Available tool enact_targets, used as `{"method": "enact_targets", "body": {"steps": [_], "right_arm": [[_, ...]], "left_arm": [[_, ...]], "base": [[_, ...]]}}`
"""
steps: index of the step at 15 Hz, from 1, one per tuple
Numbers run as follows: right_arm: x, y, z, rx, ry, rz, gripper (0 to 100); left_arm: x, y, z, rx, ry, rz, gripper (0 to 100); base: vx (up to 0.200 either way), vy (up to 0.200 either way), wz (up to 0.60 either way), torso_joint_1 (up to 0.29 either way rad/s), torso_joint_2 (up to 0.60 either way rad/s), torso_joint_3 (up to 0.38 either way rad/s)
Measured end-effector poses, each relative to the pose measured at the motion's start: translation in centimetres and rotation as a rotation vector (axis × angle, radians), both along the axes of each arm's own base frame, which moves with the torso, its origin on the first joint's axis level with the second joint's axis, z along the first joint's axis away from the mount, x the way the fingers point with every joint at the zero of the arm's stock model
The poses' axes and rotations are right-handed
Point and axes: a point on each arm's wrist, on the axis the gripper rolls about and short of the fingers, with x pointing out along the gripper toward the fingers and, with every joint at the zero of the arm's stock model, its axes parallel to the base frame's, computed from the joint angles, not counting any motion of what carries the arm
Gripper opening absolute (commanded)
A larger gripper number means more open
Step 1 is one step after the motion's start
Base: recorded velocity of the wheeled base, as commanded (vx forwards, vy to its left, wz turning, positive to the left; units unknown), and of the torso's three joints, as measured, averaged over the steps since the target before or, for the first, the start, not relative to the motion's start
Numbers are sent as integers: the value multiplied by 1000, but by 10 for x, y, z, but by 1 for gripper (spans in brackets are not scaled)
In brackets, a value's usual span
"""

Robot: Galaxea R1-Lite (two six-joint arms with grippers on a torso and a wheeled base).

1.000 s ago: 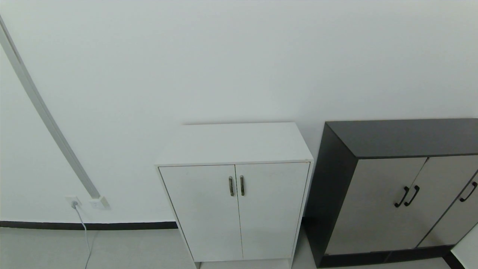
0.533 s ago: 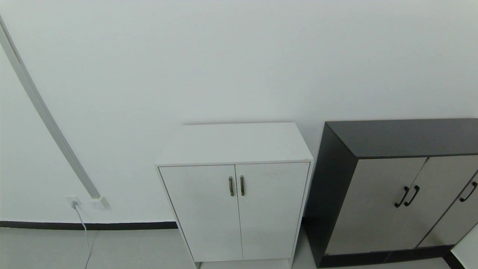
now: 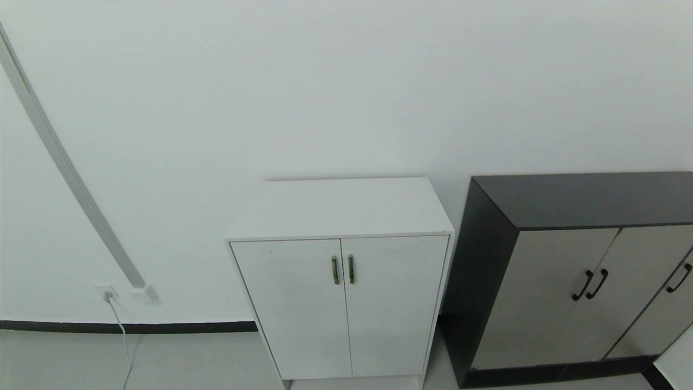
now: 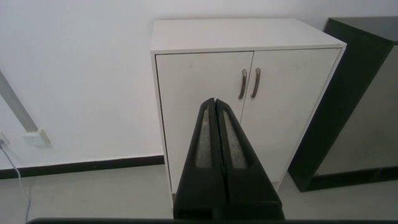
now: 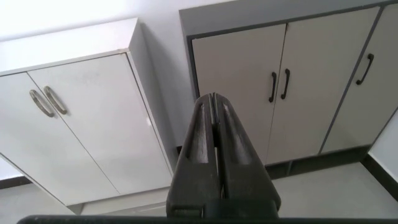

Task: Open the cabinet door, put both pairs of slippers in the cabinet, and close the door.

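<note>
A white two-door cabinet (image 3: 341,271) stands against the wall with both doors closed and two metal handles (image 3: 342,269) side by side at the centre seam. In the left wrist view my left gripper (image 4: 214,102) is shut and empty, held back from the white cabinet (image 4: 249,93) and level with its doors. My right gripper (image 5: 213,98) is also shut with nothing in it, in front of the gap between the white cabinet (image 5: 81,118) and the dark one (image 5: 292,81).
A black cabinet (image 3: 574,260) with grey doors and black handles stands right beside the white one. A wall socket with a cable (image 3: 111,303) and a slanted conduit (image 3: 65,162) are on the wall to the left. Grey floor (image 3: 162,360) lies in front.
</note>
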Motion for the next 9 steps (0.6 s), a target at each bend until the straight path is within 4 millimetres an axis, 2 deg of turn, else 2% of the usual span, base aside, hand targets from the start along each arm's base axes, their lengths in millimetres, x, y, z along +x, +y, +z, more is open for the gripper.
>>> {"method": "enact_targets", "body": {"steps": [9], "right_arm": [[0, 0, 0, -10, 2, 7, 0]], "left_arm": [[0, 0, 0, 1, 1, 1, 0]], "base": [[0, 0, 0, 0, 0, 0]]}}
